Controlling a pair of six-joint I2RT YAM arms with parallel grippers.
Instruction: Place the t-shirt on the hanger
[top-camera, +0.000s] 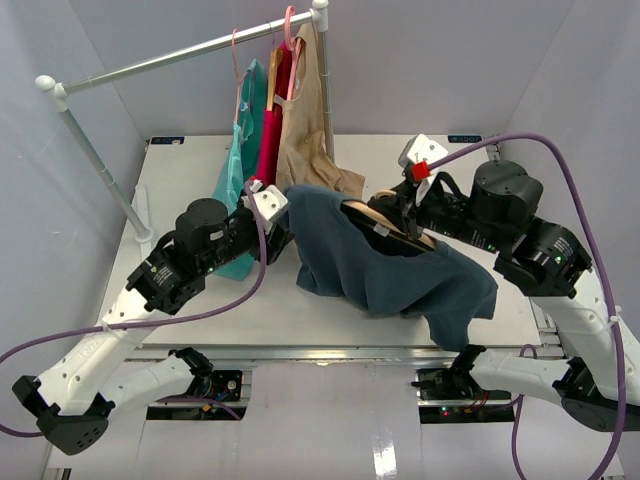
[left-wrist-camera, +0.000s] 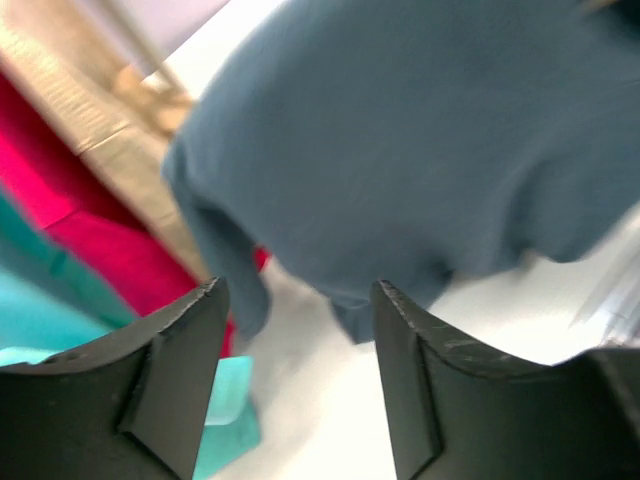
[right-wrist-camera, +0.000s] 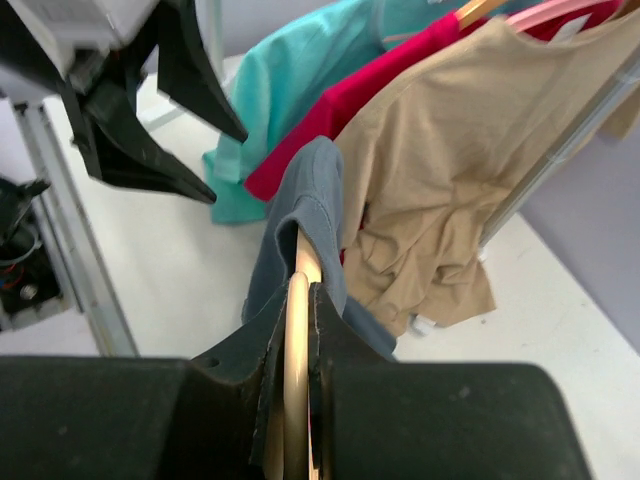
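The slate-blue t-shirt (top-camera: 390, 265) hangs draped over the tan wooden hanger (top-camera: 415, 240) at the table's middle, one side trailing down to the right. My right gripper (top-camera: 405, 215) is shut on the hanger's hook (right-wrist-camera: 297, 330), and the shirt's collar (right-wrist-camera: 315, 200) wraps the hanger just beyond my fingers. My left gripper (top-camera: 272, 215) is open and empty, just left of the shirt. In the left wrist view the shirt (left-wrist-camera: 400, 130) fills the space beyond my open fingers (left-wrist-camera: 175, 370), not touching them.
A rail (top-camera: 180, 55) at the back holds a turquoise garment (top-camera: 240, 150) and a beige one (top-camera: 305, 130) on pink hangers and a red one on a wooden hanger. They hang close behind the left gripper. The white table (top-camera: 190, 170) runs beneath.
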